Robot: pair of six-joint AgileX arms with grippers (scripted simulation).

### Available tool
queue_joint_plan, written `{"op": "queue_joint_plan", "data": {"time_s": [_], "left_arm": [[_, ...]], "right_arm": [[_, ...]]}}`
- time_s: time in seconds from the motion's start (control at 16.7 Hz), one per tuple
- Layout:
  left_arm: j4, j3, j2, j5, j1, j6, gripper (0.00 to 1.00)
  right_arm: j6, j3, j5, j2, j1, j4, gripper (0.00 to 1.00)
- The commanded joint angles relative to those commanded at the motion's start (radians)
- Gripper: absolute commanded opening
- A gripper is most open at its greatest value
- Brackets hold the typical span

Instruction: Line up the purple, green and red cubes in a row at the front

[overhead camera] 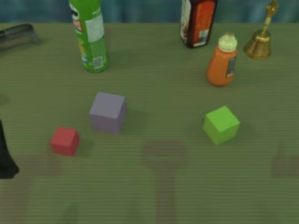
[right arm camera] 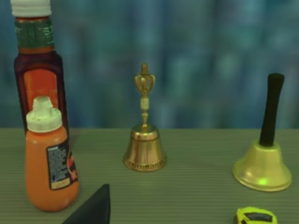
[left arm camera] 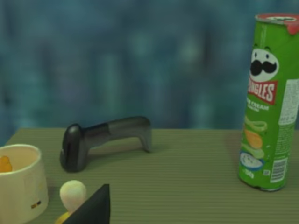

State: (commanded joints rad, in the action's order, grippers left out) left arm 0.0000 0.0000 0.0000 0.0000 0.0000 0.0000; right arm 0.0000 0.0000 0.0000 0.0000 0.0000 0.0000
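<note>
In the top view the purple cube [overhead camera: 108,112] sits left of the table's middle. The red cube [overhead camera: 65,141] lies nearer the front and to its left. The green cube [overhead camera: 221,124] is apart on the right half. My left gripper [overhead camera: 5,161] is parked at the table's left edge, left of the red cube. In its wrist view one dark finger [left arm camera: 96,207] shows with bare table beside it. My right arm is out of the top view. One dark finger [right arm camera: 96,207] shows in its wrist view, nothing against it. Neither wrist view shows a cube.
Along the back stand a tall green can [overhead camera: 88,35], a dark sauce bottle [overhead camera: 198,23], an orange bottle [overhead camera: 223,60] and a gold bell [overhead camera: 261,39]. A dark scanner [overhead camera: 16,35] lies at the back left. A white cup [left arm camera: 18,182], a second bell [right arm camera: 264,163] and a yellow toy car [right arm camera: 256,217] are nearby.
</note>
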Motion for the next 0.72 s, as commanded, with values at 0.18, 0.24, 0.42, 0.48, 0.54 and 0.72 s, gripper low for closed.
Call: {"op": "queue_joint_plan", "data": {"time_s": [0.18,0.24,0.42,0.48,0.54,0.72], "left_arm": [[-0.007,0.010,0.010,0.001,-0.002,0.000,1.00],[-0.020,0.029,0.031,0.002,-0.007,-0.001,1.00],[-0.098,0.141,0.156,0.003,-0.028,-0.005,1.00],[-0.134,0.192,0.219,0.003,-0.037,-0.007,1.00],[-0.175,0.249,0.293,0.003,-0.047,-0.009,1.00],[-0.316,0.438,0.574,0.001,-0.080,-0.014,1.00]], "right_arm": [[0.000,0.000,0.000,0.000,0.000,0.000,1.00],[0.000,0.000,0.000,0.000,0.000,0.000,1.00],[0.000,0.000,0.000,0.000,0.000,0.000,1.00],[0.000,0.000,0.000,0.000,0.000,0.000,1.00],[0.000,0.000,0.000,0.000,0.000,0.000,1.00],[0.000,0.000,0.000,0.000,0.000,0.000,1.00]]}}
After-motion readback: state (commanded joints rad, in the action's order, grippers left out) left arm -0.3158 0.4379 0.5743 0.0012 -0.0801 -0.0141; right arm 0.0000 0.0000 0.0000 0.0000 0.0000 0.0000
